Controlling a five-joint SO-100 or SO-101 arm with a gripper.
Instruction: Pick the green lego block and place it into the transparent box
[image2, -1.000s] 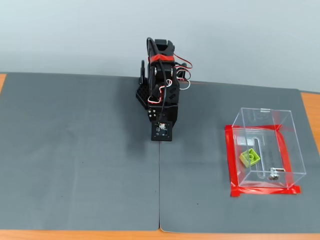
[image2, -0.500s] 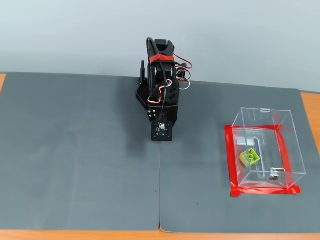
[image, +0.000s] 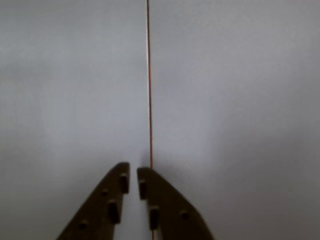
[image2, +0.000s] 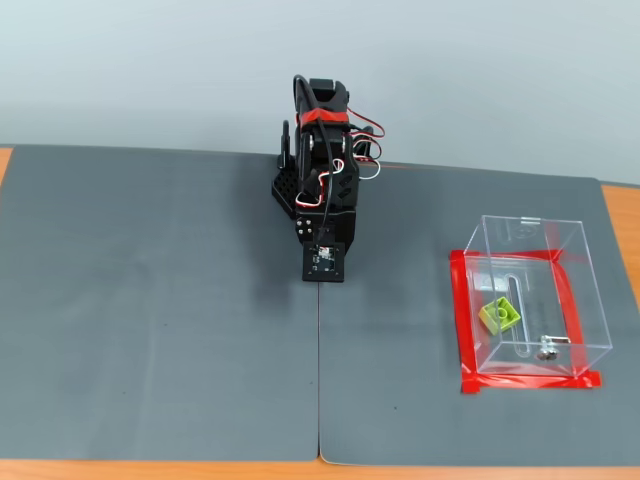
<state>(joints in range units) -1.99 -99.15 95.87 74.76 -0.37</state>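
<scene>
The green lego block (image2: 499, 315) lies tilted on the bottom of the transparent box (image2: 531, 300) at the right of the fixed view, near the box's left wall. The arm (image2: 322, 190) is folded up at the back middle of the mat, far left of the box. Its gripper (image: 133, 176) shows in the wrist view with both dark fingers nearly touching and nothing between them, above bare grey mat. In the fixed view the arm's body hides the gripper.
Two grey mats (image2: 160, 310) cover the table and meet at a seam (image: 148, 75) running toward the front edge. Red tape (image2: 458, 320) frames the box's base. Orange tabletop (image2: 622, 220) shows at the right edge.
</scene>
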